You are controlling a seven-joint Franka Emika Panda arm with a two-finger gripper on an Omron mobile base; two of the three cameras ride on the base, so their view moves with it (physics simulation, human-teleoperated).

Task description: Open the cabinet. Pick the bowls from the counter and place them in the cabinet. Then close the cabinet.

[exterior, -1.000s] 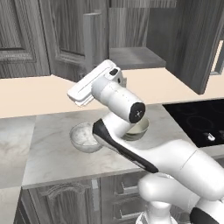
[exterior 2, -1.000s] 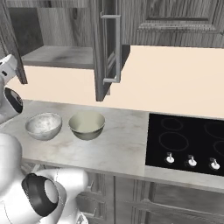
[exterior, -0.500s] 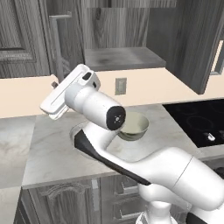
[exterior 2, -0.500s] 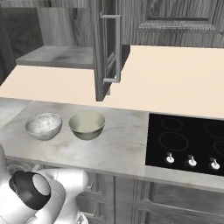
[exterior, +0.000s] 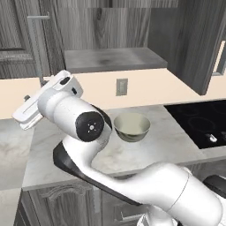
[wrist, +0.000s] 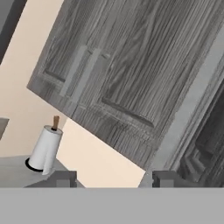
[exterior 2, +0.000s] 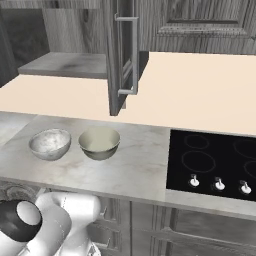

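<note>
The cabinet [exterior: 110,59] stands with both doors swung out and its shelf [exterior 2: 65,64] bare. The left door's bar handle [exterior: 37,44] is just above my hand [exterior: 28,110], which is swung far left. In the hand view my gripper [wrist: 114,179] is open with nothing between its fingertips [wrist: 65,178], facing a panelled door [wrist: 122,74] and a pale grey bar [wrist: 188,109]. The cream bowl [exterior: 131,127] sits on the counter [exterior: 172,145]; the marble bowl [exterior 2: 49,144] sits left of the cream bowl [exterior 2: 99,142].
A black cooktop [exterior 2: 215,160] lies right of the bowls. The right cabinet door [exterior 2: 122,55] juts out over the counter [exterior 2: 135,165]. A paper towel roll [wrist: 43,148] stands on the counter beyond the hand. A wall outlet [exterior: 121,86] is behind the cream bowl.
The arm has swung left, away from the bowls. The left cabinet door has swung further open. The fingers have spread apart.
</note>
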